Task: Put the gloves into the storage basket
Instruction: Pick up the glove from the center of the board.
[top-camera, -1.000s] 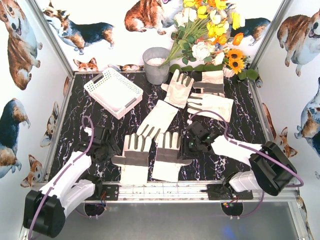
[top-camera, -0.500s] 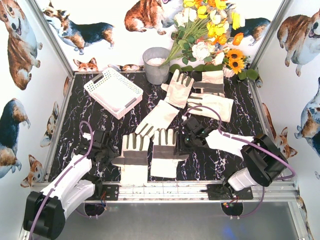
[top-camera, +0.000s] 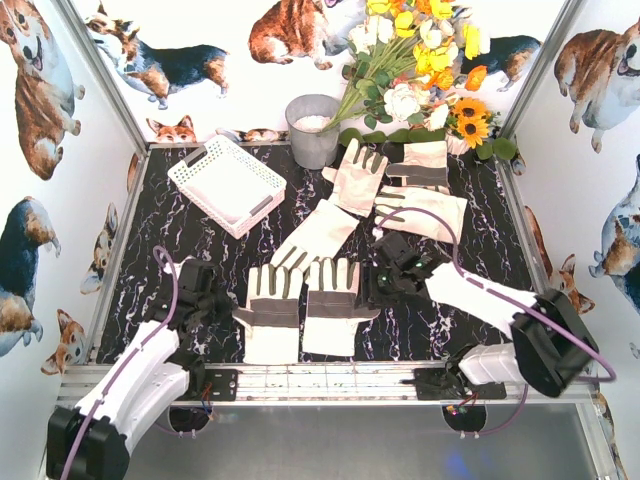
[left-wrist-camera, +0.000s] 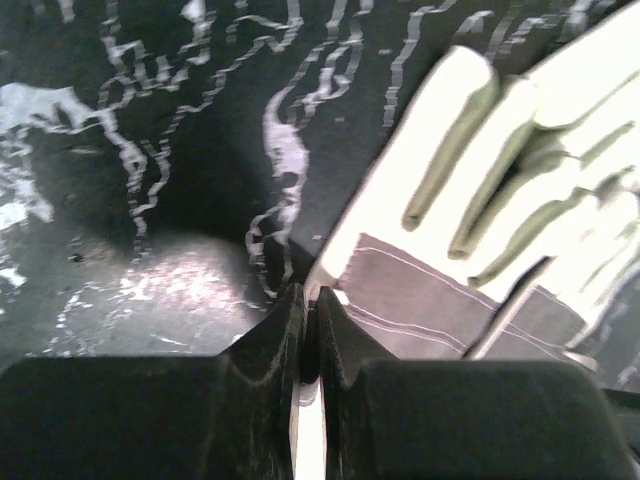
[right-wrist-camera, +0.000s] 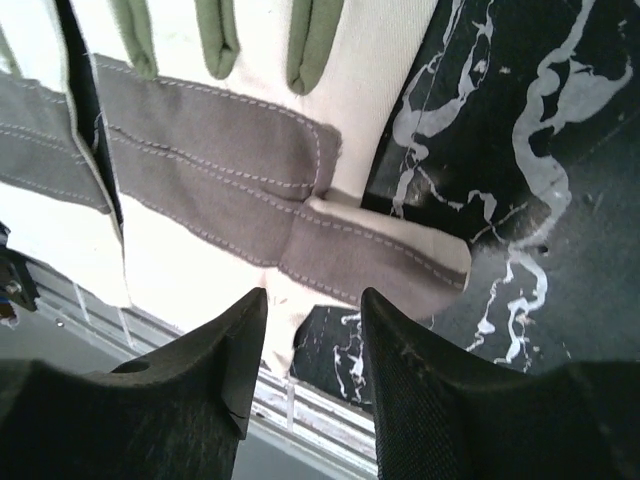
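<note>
Six gloves (top-camera: 316, 236) lie spread over the dark marbled tabletop (top-camera: 160, 230), all outside the storage basket (top-camera: 225, 185) at its far left. The left hand (left-wrist-camera: 308, 295) is closed, pinching the outer edge of the left front glove (top-camera: 268, 318). The right hand (right-wrist-camera: 312, 300) stands open just over the thumb of the right front glove (top-camera: 335, 310).

Grey bucket (top-camera: 313, 130) beside flowers (top-camera: 425, 70), black marbled table (top-camera: 150, 250).

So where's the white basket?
In the top view, the basket sits far back on the left, just left of the grey bucket.
</note>
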